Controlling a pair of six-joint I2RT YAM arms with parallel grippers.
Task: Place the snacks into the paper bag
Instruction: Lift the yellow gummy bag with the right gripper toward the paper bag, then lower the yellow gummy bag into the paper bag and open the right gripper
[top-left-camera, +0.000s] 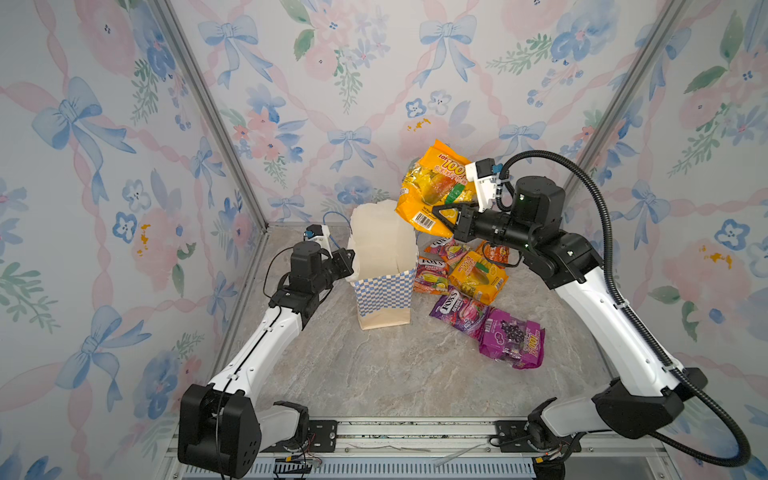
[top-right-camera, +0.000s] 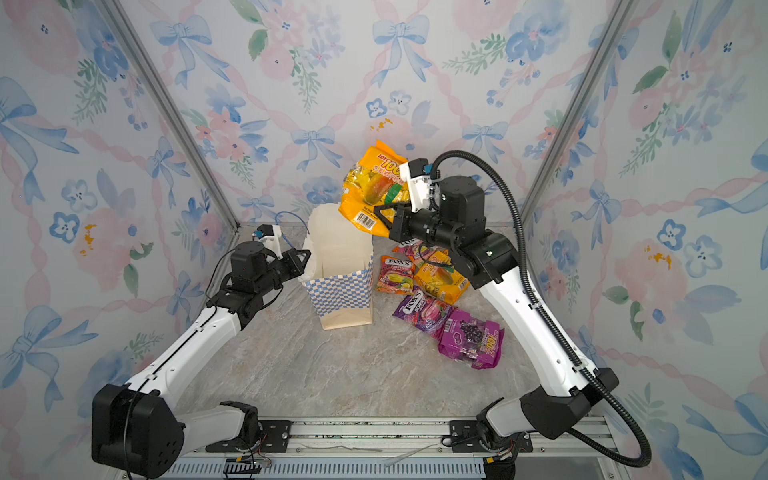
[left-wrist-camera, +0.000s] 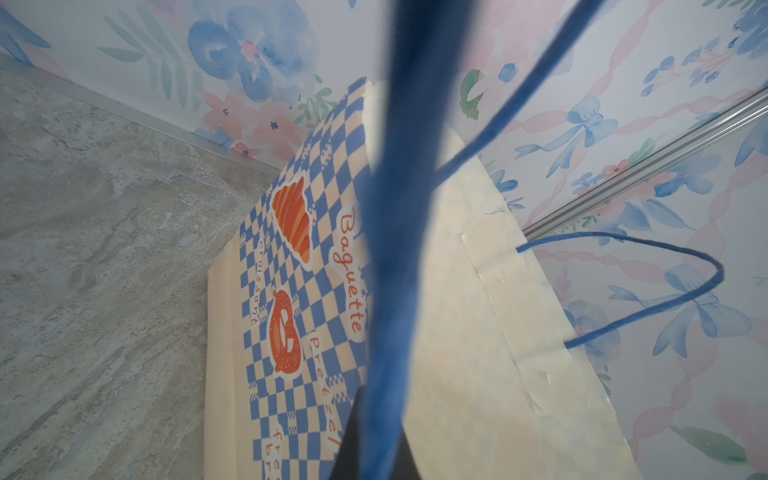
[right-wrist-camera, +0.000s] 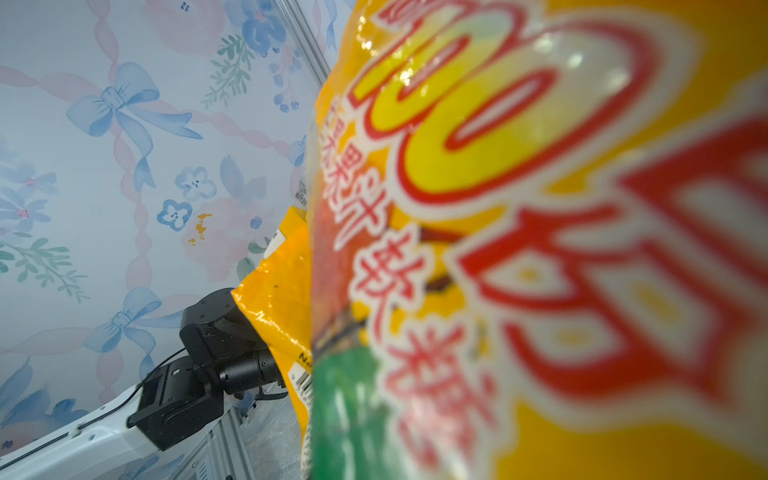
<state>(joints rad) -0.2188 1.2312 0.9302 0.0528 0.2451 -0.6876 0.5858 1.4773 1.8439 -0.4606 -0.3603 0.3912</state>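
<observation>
In both top views your right gripper (top-left-camera: 448, 216) is clamping the yellow-orange pack (top-left-camera: 434, 183) above the far right rim of the paper bag (top-left-camera: 384, 286), and the other snacks (top-left-camera: 478, 276) are lying to its right; centre the pack over the mouth before letting go. In the left wrist view your left gripper (left-wrist-camera: 376, 440) is closed, seemingly pinching the blue cord handle (left-wrist-camera: 390, 208); use it for holding the mouth wide. In the right wrist view the pack is filling the middle and right of the frame, blurred.

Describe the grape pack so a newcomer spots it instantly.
Find the checkered paper bag mid-table; snacks lie piled to its right in both top views. The grape pack is the pile's end nearest the front rail, the only magenta packet, printed with dark grapes.
</observation>
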